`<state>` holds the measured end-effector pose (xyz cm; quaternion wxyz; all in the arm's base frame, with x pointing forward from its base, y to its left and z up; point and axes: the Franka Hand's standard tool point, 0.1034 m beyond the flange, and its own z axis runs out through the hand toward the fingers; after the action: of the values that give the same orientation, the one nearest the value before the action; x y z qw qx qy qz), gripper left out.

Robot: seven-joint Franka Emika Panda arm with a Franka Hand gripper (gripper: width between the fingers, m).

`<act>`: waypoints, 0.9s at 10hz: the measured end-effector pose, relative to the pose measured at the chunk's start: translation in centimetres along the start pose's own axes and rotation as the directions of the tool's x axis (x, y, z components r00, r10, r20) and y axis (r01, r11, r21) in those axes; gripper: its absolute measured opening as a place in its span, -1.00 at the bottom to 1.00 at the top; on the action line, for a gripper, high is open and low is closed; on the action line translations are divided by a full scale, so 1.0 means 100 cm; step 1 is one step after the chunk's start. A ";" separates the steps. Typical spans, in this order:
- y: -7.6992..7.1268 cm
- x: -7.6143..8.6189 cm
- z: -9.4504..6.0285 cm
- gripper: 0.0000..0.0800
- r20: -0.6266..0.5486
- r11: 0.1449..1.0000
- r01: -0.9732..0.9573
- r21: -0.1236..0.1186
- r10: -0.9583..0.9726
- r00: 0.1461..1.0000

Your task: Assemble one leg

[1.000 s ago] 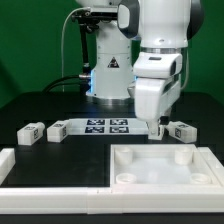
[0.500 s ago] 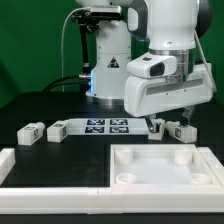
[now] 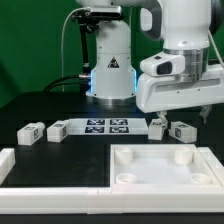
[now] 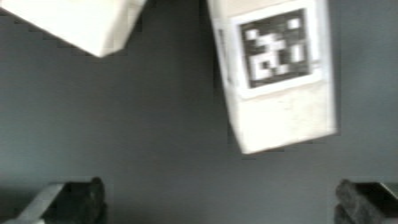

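Both legs cropped

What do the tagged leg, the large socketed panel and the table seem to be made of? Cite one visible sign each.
The leg looks like matte white plastic, chunky with crisp edges; its black-and-white tag seems a printed sticker. The panel is apparently the same white plastic, smooth, with moulded round sockets. The table is dark and matte, with no glare; cloth or mat, cannot tell which.
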<state>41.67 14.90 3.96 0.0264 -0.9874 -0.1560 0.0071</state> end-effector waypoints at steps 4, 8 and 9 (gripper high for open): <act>0.000 -0.004 0.003 0.62 0.039 0.992 0.125 0.008 -0.125 0.991; -0.005 -0.012 0.001 0.62 0.259 0.992 0.120 0.037 -0.125 0.958; -0.007 -0.011 0.004 0.62 0.343 0.991 0.118 0.055 -0.130 0.930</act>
<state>40.37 15.25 3.56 0.0152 -0.9584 -0.2201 0.1813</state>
